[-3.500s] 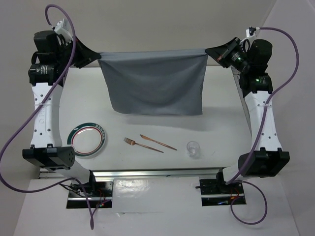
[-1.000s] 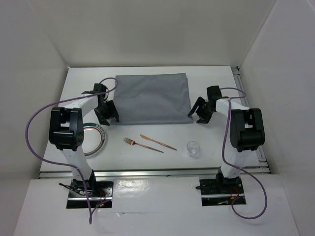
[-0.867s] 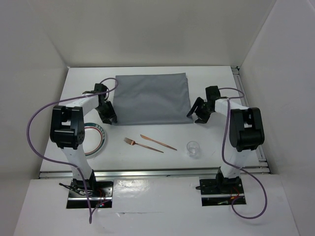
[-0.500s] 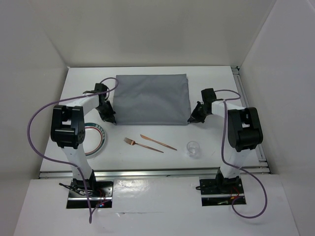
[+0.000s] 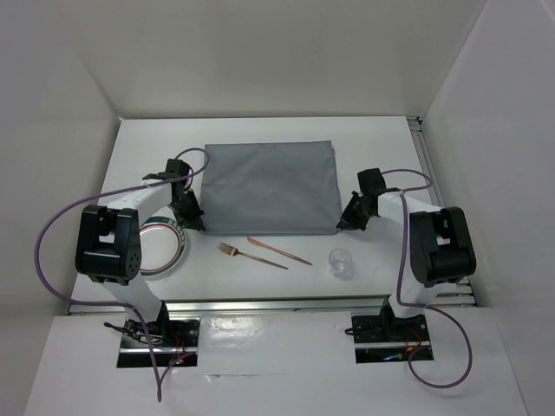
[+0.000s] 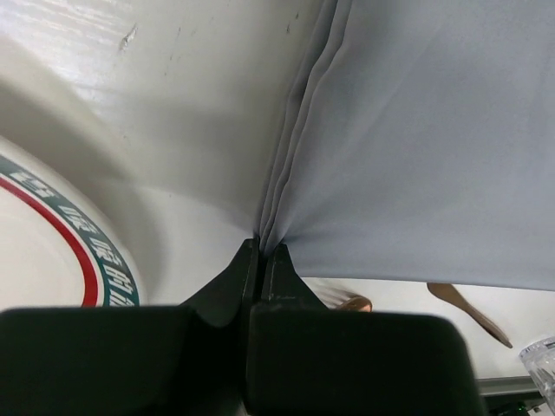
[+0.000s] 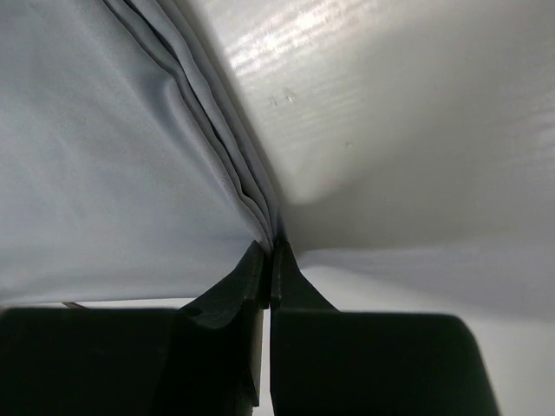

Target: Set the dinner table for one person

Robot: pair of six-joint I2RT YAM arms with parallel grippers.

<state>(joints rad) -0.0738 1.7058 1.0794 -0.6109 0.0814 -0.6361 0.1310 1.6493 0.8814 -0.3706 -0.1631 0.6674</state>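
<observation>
A folded grey rectangular fabric cloth (image 5: 267,188) lies flat across the middle of the large white rectangular dinner table (image 5: 381,143), its long sides parallel to the far and near edges. The two black-and-white arms reach in from the left and right edges. The left gripper (image 6: 261,250) has its fingers pinched together on the cloth's near-left corner, where the stacked layers bunch between the tips. The right gripper (image 7: 270,249) is clamped the same way on the near-right corner. Both corners sit low at the table surface.

Toward the near-left corner of the table a round white plate with a green and red rim (image 5: 176,252) rests just beside the left gripper, partly under that arm. Along the near edge, around the middle, a copper-coloured metal fork (image 5: 251,256) and a matching copper-coloured knife (image 5: 279,251) lie side by side, slanted. A small clear glass tumbler (image 5: 342,261) stands upright to their right, near the right gripper but apart from the cloth.
</observation>
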